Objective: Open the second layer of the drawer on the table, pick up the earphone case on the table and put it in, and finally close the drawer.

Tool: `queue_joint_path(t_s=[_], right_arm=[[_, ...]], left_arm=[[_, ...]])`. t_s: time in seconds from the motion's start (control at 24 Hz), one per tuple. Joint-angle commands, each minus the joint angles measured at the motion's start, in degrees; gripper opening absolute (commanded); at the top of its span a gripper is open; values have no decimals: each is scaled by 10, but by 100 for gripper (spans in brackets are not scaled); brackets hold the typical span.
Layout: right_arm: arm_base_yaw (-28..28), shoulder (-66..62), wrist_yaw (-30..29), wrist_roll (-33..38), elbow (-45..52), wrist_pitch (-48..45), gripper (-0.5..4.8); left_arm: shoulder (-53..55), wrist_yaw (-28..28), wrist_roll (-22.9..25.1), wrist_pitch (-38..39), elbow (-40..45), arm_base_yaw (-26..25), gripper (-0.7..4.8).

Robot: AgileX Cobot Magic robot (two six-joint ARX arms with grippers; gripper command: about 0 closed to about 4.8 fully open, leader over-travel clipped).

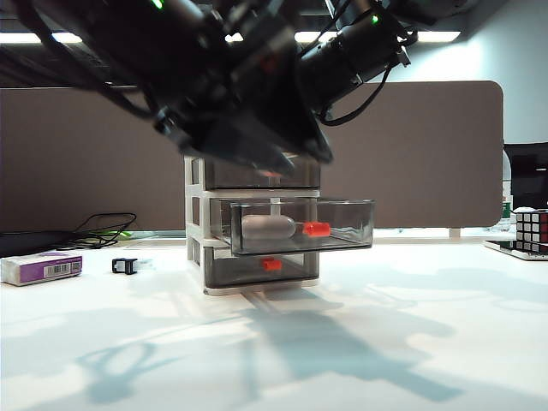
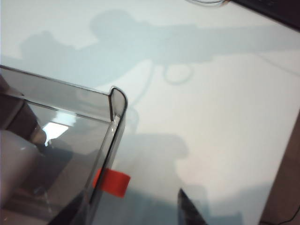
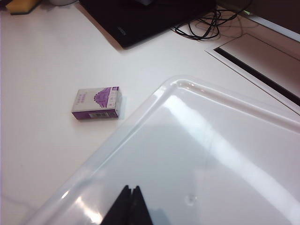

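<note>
White table [image 1: 445,342], earphone case [image 1: 268,227] inside open second layer [image 1: 342,224], both jaws above drawer [image 1: 195,224]

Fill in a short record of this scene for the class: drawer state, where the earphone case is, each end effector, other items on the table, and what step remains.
drawer: three-tier unit on the table
second layer: pulled out, red-orange handle at its front
earphone case: lying inside the second layer
left end effector: over the open tray's front corner; open or shut unclear
right end effector: above the unit's white top, fingertips together
other items: purple-and-white box, small black clip, puzzle cube
remaining step: close the drawer
</note>
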State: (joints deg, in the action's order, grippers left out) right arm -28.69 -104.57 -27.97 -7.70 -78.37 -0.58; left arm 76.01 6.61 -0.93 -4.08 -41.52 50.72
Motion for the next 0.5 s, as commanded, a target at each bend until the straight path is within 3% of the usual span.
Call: queue_joint_path(t_s=[0.04,0.29,0.42,0.5], right_arm=[[1,2,0,5,-3,-9,-5],[8,2,9,7,-3,-9,-5],[11,2,10,7,-3,-9,-5],[11,2,9,6,-3,-9,-5]], left_arm=[[32,1,0,-36,-3,-1,236],[71,9,3,-43,-3,-1,231],[80,7,10,-52,-3,-9,197],[80,-9,18,-53,-3,-9,146]])
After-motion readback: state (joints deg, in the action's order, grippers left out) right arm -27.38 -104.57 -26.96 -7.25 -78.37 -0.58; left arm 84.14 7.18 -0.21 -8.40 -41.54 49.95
